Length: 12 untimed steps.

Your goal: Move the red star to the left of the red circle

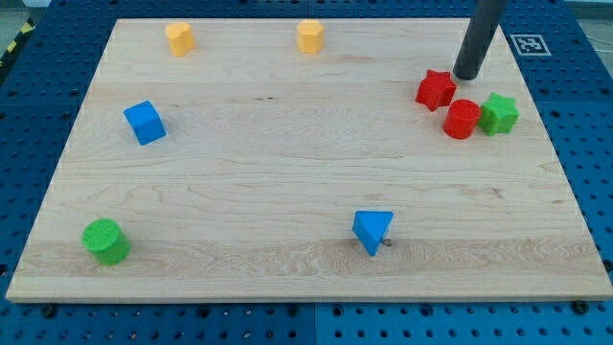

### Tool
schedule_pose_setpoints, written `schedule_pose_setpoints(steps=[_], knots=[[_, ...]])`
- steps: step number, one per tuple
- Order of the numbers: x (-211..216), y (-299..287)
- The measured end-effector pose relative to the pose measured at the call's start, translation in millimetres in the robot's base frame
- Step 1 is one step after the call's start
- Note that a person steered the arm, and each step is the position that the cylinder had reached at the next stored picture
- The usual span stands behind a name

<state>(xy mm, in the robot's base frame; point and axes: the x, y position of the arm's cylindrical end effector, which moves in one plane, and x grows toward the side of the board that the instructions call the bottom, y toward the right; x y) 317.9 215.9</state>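
Near to far: red circle (462,119) at the worktop's (287,172) right, red star (436,89) just beside its upper left; my tip (468,76), no hand fitted, stands just right of the star. The placing step seems nearly done; next calls for nudging the star left. No containers.

We see a light wooden board (287,172) lying on a blue table (19,144) full of small holes. Beside the board's top right corner sits a black-and-white square marker (528,44).
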Motion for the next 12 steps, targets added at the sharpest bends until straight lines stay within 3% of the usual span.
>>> schedule_pose_setpoints(steps=[12], knots=[[20, -75]])
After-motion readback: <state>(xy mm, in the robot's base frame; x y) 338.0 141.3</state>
